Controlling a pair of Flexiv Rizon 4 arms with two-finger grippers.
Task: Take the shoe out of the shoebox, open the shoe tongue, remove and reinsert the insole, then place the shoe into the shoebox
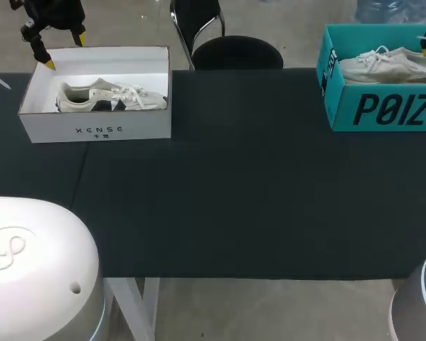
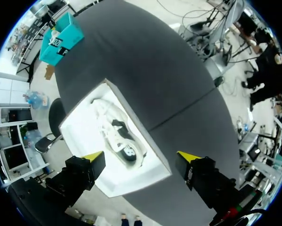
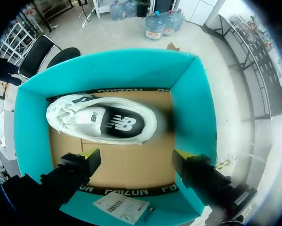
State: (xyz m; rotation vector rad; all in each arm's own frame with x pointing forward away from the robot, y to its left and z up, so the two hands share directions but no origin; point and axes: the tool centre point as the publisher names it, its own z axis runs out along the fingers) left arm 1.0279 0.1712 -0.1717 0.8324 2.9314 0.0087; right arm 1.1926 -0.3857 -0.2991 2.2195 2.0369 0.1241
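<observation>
A white shoebox point(image 1: 99, 131) stands at the table's far left, holding a cream sneaker point(image 1: 113, 96) with dark patches, standing on its sole. My left gripper point(image 1: 65, 51) hangs open above the box's back left corner. In the left wrist view the same sneaker point(image 2: 117, 134) lies in the white box point(image 2: 131, 113), below and ahead of the open left gripper point(image 2: 141, 156). A teal shoebox point(image 1: 383, 106) at the far right holds a white sneaker point(image 1: 387, 65). My right gripper point(image 3: 135, 154) is open above that sneaker point(image 3: 103, 123), inside the teal box's point(image 3: 188, 103) outline, touching nothing.
The dark table point(image 1: 234, 185) stretches bare between the two boxes. A paper label point(image 3: 122, 207) sticks to the teal box's near wall. My white robot body point(image 1: 28, 263) fills the near left corner.
</observation>
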